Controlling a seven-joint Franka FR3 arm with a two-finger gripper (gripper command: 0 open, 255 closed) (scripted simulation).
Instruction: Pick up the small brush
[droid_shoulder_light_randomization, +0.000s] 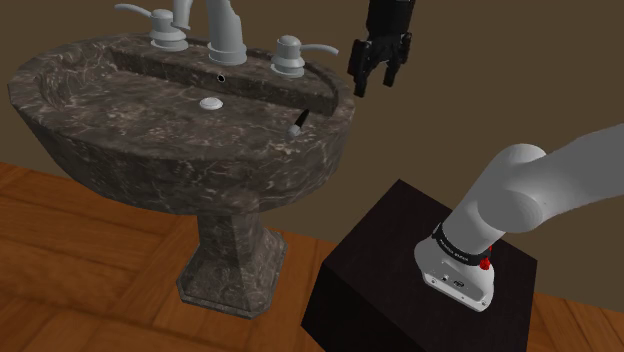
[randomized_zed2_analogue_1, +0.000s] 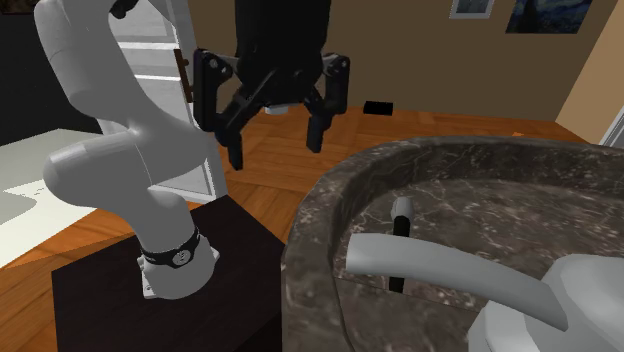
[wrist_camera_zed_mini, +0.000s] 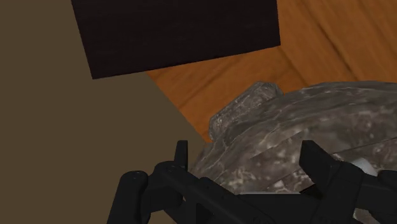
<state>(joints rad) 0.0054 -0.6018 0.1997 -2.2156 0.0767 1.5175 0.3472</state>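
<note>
The small brush (droid_shoulder_light_randomization: 298, 124) has a pale grey head and a black handle. It leans inside the dark marbled sink (droid_shoulder_light_randomization: 90, 150), against the basin wall at the shoulder view's right end. In the second exterior view the brush (randomized_zed2_analogue_1: 401, 218) stands just inside the sink rim (randomized_zed2_analogue_1: 340, 180), behind a grey tap lever. My black gripper (droid_shoulder_light_randomization: 376, 87) hangs open in the air, above and outside that end of the sink, with nothing between its fingers. From across the sink the gripper (randomized_zed2_analogue_1: 276, 152) sits above the rim. In the wrist view, the gripper (wrist_camera_zed_mini: 248, 156) has the sink rim (wrist_camera_zed_mini: 251, 102) beyond it.
A grey faucet (droid_shoulder_light_randomization: 227, 35) and two lever handles (droid_shoulder_light_randomization: 165, 25) stand on the sink's back ledge. The sink rests on a pedestal (droid_shoulder_light_randomization: 232, 255) on a wooden floor. The black stand (droid_shoulder_light_randomization: 400, 270) is beside it. A brown wall (wrist_camera_zed_mini: 63, 140) runs behind the sink.
</note>
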